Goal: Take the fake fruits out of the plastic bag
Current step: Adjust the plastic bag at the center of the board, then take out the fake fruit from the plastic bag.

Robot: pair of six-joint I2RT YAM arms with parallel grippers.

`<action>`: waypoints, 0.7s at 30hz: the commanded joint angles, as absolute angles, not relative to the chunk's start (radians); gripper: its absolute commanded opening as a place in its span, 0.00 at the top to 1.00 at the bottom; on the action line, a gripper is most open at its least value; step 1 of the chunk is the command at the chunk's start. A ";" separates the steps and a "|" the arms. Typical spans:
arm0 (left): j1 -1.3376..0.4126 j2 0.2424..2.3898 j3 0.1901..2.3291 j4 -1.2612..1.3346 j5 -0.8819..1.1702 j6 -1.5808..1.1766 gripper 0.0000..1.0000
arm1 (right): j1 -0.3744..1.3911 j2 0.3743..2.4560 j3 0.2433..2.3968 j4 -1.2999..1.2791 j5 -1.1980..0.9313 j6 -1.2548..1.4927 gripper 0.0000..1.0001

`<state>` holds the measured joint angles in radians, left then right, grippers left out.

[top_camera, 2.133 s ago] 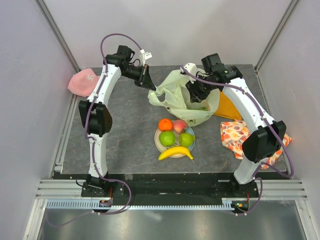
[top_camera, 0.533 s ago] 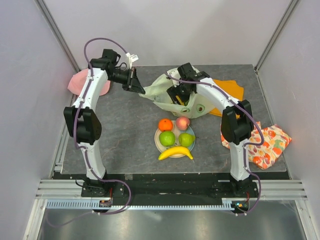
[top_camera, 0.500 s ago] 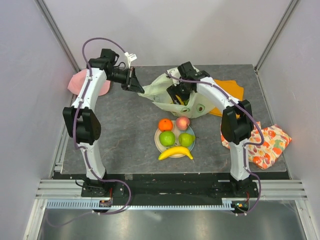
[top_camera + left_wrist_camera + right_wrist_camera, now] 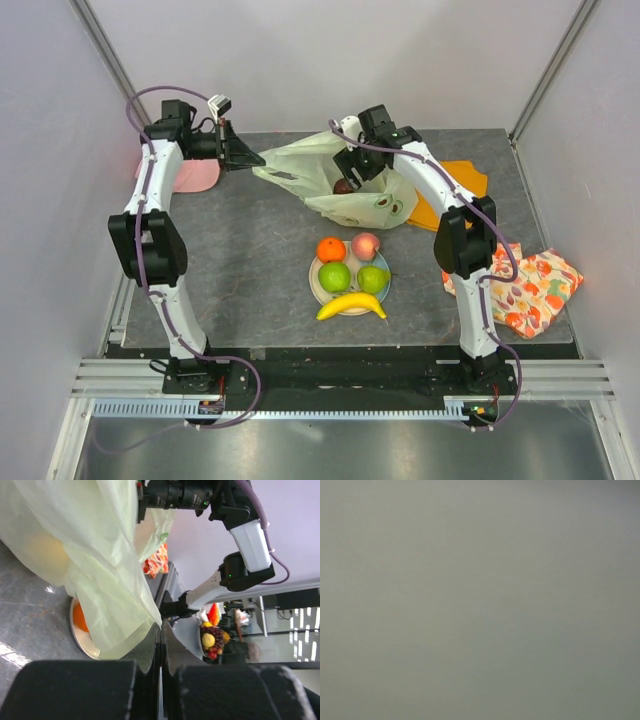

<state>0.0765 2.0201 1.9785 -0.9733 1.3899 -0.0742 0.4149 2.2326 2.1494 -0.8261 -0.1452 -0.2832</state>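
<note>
Thin slippery film, the plastic bag (image 4: 300,182) lies limp behind the plate (image 4: 313,288), best held by its rim; left gripper (image 4: 160,630) pinches that rim tight; right gripper (image 4: 351,170) reaches inside, grip impossible to tell; a yellow fruit (image 4: 42,555) sits within.

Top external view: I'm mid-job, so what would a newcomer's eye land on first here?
The pale green plastic bag at the back of the table stands out first. The left claw is shut on its left edge, and the right claw dips into its mouth. Next comes the plate in front of it, holding an orange, peach, green apple, pear and banana.
</note>
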 commanded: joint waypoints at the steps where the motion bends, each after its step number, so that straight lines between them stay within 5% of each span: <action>1: 0.066 1.971 1.893 -0.951 1.467 -0.133 0.98 | 0.459 2.269 2.151 -0.824 -0.156 -0.281 0.21; 15: 0.064 1.962 1.842 -0.931 1.427 -0.138 0.98 | 0.494 2.335 2.052 -0.847 -0.129 -0.275 0.09; 20: 0.064 1.963 1.839 -0.928 1.414 -0.138 0.98 | 0.502 2.396 2.110 -0.836 -0.110 -0.294 0.21; 21: 0.064 1.963 1.839 -0.928 1.413 -0.137 0.98 | 0.502 2.399 2.126 -0.838 -0.110 -0.296 0.30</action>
